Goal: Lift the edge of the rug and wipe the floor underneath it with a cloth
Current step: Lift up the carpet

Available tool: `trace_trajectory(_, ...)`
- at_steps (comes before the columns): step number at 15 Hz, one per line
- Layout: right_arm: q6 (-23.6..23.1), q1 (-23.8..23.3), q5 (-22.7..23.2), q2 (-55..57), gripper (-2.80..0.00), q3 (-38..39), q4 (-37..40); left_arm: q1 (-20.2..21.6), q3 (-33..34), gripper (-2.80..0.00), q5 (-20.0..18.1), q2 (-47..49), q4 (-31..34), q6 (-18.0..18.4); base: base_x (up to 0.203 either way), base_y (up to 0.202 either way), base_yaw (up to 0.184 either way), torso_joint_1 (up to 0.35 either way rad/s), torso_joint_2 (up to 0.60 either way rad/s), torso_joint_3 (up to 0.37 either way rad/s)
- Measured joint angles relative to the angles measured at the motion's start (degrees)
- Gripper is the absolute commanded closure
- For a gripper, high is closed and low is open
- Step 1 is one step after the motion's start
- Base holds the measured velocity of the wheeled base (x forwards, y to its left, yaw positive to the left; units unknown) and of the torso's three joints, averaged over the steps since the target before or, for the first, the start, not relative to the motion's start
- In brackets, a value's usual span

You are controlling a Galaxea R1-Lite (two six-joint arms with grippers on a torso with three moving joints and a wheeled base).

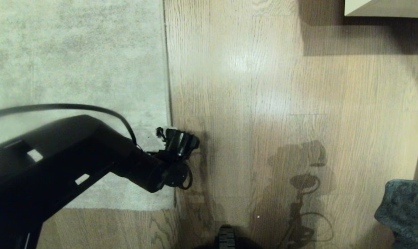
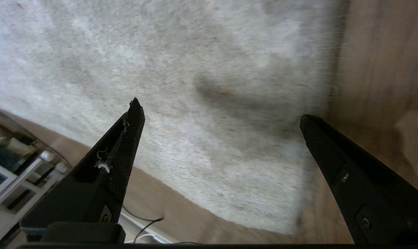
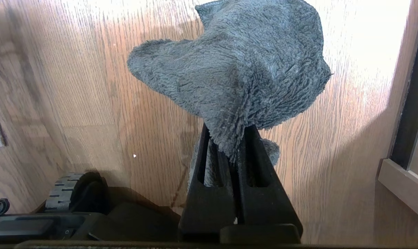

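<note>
Rug [image 1: 74, 62] pale mottled beige-grey, lying flat on wood-plank floor [image 1: 281, 103], bound edge running up head view. Left end effector [image 2: 219, 114] released wide, straddling the rug's edge near its corner. Only right wrist view shows right end effector [image 3: 229, 138] clenched on fuzzy grey-teal cloth [image 3: 236, 62] above floor.

Left gripper [image 1: 179, 143] over rug [image 1: 74, 69] edge; cloth [image 1: 404, 211] at lower right above floor [image 1: 281, 103].

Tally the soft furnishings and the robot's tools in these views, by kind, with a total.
Pale beige-grey mottled short-pile rug: 1
Dark grey-teal fuzzy cloth: 1
Black robot tools: 2, left tool and right tool
Total: 4
</note>
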Motion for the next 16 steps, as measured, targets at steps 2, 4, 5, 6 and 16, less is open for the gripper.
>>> trace_trajectory(2, -0.02, -0.12, 0.02, 0.00, 0.00, -0.02, -0.09, -0.80, 0.29, -2.80, -2.99, -1.03, -1.22, -0.82, 0.000, 0.000, 0.000, 0.016, 0.00, -0.003)
trace_trajectory(4, 0.00, -0.04, 0.02, 0.00, 0.00, 0.00, 0.03, 0.16, 2.39, -2.80, -1.86, -2.77, 3.37, -1.38, 0.000, 0.000, 0.000, 0.000, 0.00, 0.000)
trace_trajectory(5, -0.01, -0.07, 0.05, 0.00, 0.00, -0.02, -0.10, -0.05, 3.36, -2.80, -1.69, -3.63, 4.31, -1.40, 0.000, 0.000, 0.000, 0.000, 0.00, 0.000)
trace_trajectory(6, 0.00, 0.02, 0.00, 0.00, 0.00, 0.00, 0.10, -0.10, 4.45, -2.80, -1.38, -4.49, 4.83, -1.38, 0.000, 0.000, 0.000, 0.000, 0.00, 0.000)
trace_trajectory(16, -0.04, 0.00, 0.02, 0.00, 0.00, 0.00, -0.02, 1.80, 11.24, -2.80, -0.61, -4.15, -0.79, -0.95, 0.000, 0.000, 0.000, 0.000, 0.00, 0.000)
